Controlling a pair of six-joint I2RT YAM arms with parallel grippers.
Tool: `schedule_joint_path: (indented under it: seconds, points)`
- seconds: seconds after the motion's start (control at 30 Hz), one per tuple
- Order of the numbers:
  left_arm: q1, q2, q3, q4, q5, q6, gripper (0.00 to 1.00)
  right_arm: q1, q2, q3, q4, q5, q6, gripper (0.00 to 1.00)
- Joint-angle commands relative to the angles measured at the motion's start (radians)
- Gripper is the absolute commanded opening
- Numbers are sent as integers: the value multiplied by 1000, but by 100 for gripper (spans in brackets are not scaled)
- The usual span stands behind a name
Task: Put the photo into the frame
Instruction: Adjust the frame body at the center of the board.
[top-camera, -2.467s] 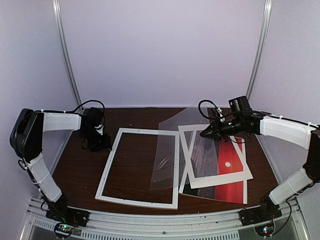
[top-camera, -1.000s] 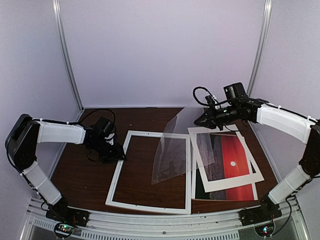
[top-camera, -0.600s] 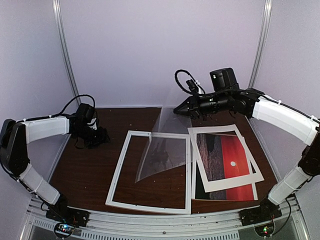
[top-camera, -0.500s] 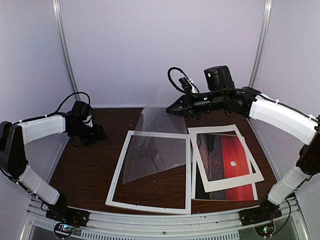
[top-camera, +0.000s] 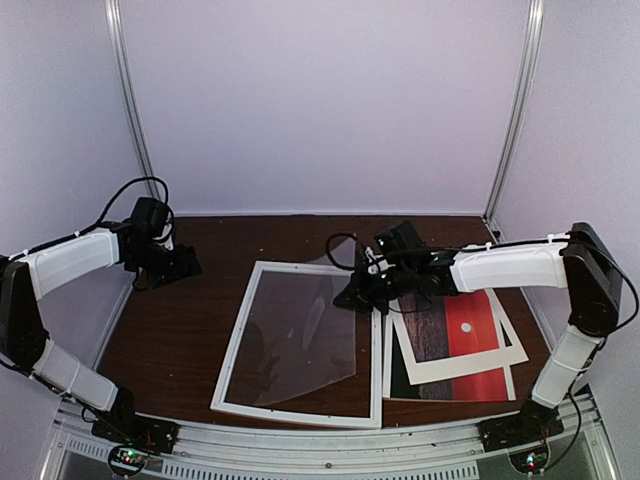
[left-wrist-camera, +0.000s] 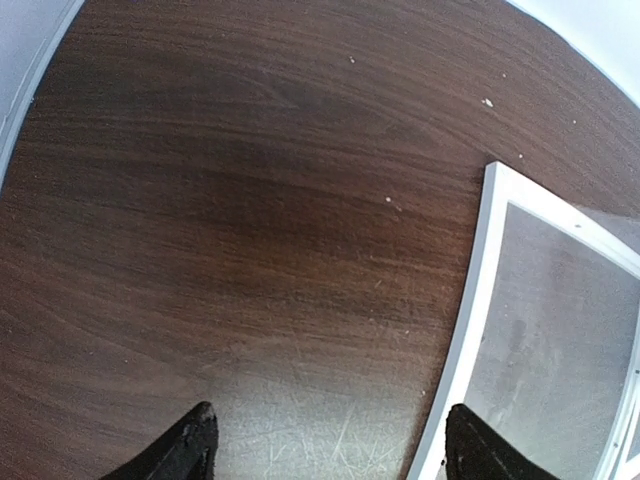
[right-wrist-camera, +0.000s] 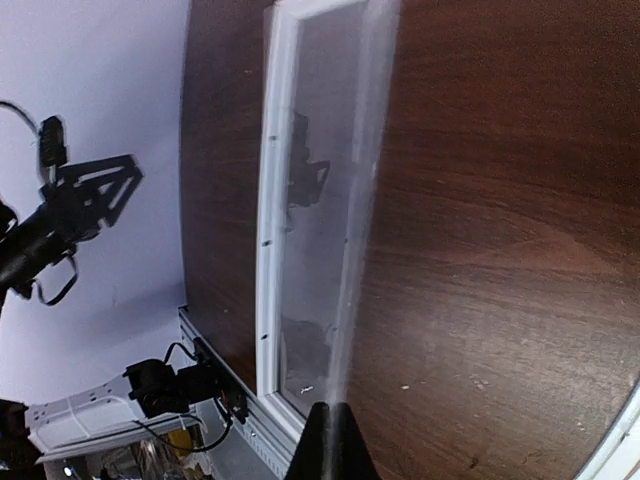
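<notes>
Top view: frame (top-camera: 231, 345) is lying flat on the table (top-camera: 165, 340). Clear sheet (top-camera: 300, 335) is held over the frame, far right corner lifted. Right gripper (top-camera: 350, 298) is hanging over the frame's far right corner, jaws pinched tight on that sheet corner. Photo (top-camera: 475, 340) is lying face up just right of the frame, outside it, under a white mat (top-camera: 455, 367). Red sky and white sun are showing through the mat's window. Left gripper (top-camera: 186, 268) is hovering left of the frame's far left corner, apart from it, jaws spread, holding nothing.

Left wrist view: left gripper (left-wrist-camera: 330, 425) is looking down at bare table (left-wrist-camera: 250, 200), fingers (left-wrist-camera: 195, 450) spread wide with nothing between them. Frame's left rail (left-wrist-camera: 462, 330) is running up the right side, with the sheet (left-wrist-camera: 550, 340) over the frame.

Right wrist view: right gripper (right-wrist-camera: 330, 440) is closed to a point on the sheet's (right-wrist-camera: 325, 200) edge. Sheet is stretching away over the frame (right-wrist-camera: 268, 220), with table (right-wrist-camera: 480, 200) beside it. Left gripper (right-wrist-camera: 95, 195) is showing beyond the frame, jaws apart.
</notes>
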Motion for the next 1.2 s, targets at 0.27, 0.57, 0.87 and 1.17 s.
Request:
schedule_joint_path:
  seconds: [0.27, 0.57, 0.87, 1.17]
  points:
    - [5, 29, -19, 46, 85, 20, 81, 8, 61, -248, 318, 92, 310, 0]
    - [-49, 46, -98, 122, 146, 10, 82, 8, 11, -235, 218, 133, 288, 0]
    - [-185, 158, -85, 182, 139, 18, 75, 5, 12, -210, 118, 131, 196, 0]
    - [-223, 295, 4, 170, 120, 56, 58, 5, 42, -212, 129, 94, 193, 0]
